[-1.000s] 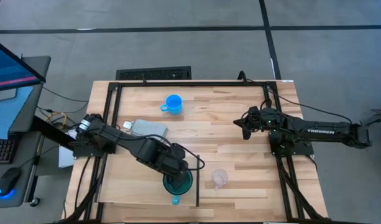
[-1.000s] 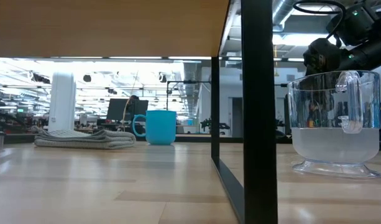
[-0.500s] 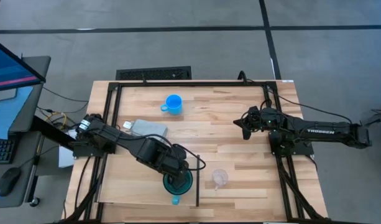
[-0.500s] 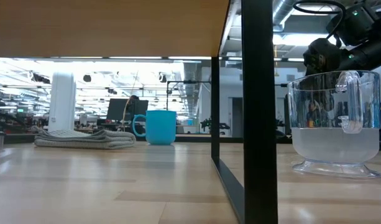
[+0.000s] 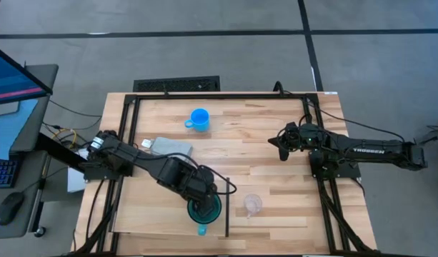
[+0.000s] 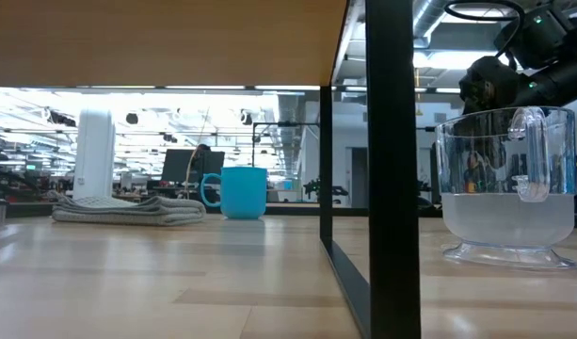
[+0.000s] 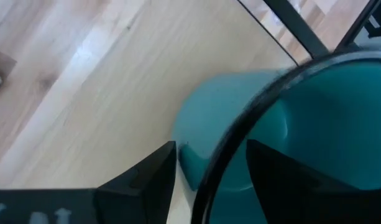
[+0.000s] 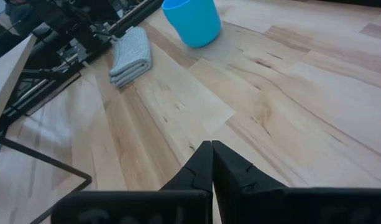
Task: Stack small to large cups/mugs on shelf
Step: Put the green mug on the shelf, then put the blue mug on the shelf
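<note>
- now the left gripper (image 5: 203, 202) hangs over the teal mug (image 5: 204, 209), and its fingers (image 7: 146, 177) stand apart, one on each side of the mug's rim with a gap showing, so they grip nothing.
- the teal mug stands upright right beneath that gripper on the shelf (image 5: 143, 214), the raised light-wood board; its handle points away from the gripper towards the near table edge.
- just past the mug, on the side away from the left arm's base, runs the shelf's thin dark edge (image 5: 226, 207).
- beyond that edge, near the left gripper but apart from it, the clear cup (image 5: 252, 205) stands on the table (image 5: 276, 135); in the low view it shows upright on a small foot (image 6: 507, 188).
- the blue mug (image 5: 198, 119) stands well apart from both grippers, at the far side of the table, handle towards the left arm's side; the right wrist view looks ahead at it (image 8: 193, 20).
- a folded grey cloth (image 5: 172, 148) lies beside the left arm, behind its gripper, between shelf and blue mug.
- the right gripper (image 5: 278, 140) waits at the right side of the table, above the wood, its fingers (image 8: 202, 168) pressed together on nothing, well apart from every cup.
</note>
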Robot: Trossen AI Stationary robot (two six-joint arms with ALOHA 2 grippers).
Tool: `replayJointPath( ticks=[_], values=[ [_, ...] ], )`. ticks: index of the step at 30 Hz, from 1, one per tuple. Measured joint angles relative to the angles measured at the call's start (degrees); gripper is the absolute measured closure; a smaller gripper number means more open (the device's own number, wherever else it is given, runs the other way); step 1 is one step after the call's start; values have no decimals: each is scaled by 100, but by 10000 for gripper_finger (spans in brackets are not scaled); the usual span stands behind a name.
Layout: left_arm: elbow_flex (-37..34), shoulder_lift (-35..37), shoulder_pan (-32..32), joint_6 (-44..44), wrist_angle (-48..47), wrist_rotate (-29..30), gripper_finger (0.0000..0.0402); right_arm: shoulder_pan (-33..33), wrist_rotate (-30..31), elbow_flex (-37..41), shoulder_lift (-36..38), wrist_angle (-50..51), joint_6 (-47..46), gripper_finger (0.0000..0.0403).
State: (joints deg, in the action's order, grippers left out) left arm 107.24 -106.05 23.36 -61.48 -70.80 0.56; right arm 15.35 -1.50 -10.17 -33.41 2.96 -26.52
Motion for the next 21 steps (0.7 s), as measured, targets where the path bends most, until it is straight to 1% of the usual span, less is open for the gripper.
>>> replayJointPath(
  ticks=[3, 8, 12, 14, 21],
  values=[
    [28, 3, -13, 97, -22, 59, 216, 2, 0, 0, 0, 0, 0, 376],
    [301, 12, -48, 297, -68, 136, 216, 1, -2, 0, 1, 0, 0, 376],
    [653, 22, -59, 403, -378, 341, 216, 2, -7, 0, 0, 0, 0, 376],
    [720, 30, -63, 407, -500, 425, 216, 1, -9, 0, 1, 0, 0, 376],
    [975, 10, -57, 409, -1013, 479, 216, 1, -9, 0, 1, 0, 0, 376]
  ],
)
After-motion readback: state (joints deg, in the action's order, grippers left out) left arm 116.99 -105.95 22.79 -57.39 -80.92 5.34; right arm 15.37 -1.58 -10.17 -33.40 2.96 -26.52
